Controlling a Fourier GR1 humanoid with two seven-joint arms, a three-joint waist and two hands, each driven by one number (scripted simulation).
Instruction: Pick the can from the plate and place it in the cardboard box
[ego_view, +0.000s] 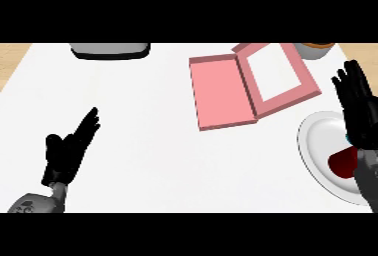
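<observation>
box (221, 92): pink, lying open, up-left of plate | plate (319, 135): white, at right edge, holding dark red can (343, 164), partly hidden by forearm | right hand (358, 107): over plate, fingers straight, spread, gripping nothing | left hand (66, 150): lower left, fingers straight, resting | counter (148, 125): white; grey appliance (111, 50) at far edge

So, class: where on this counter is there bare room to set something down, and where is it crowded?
The widest bare patch is the middle of the counter, bordered by the left hand, the grey object at the top edge and the pink box. The right side is crowded: plate, can and right hand sit together.
</observation>
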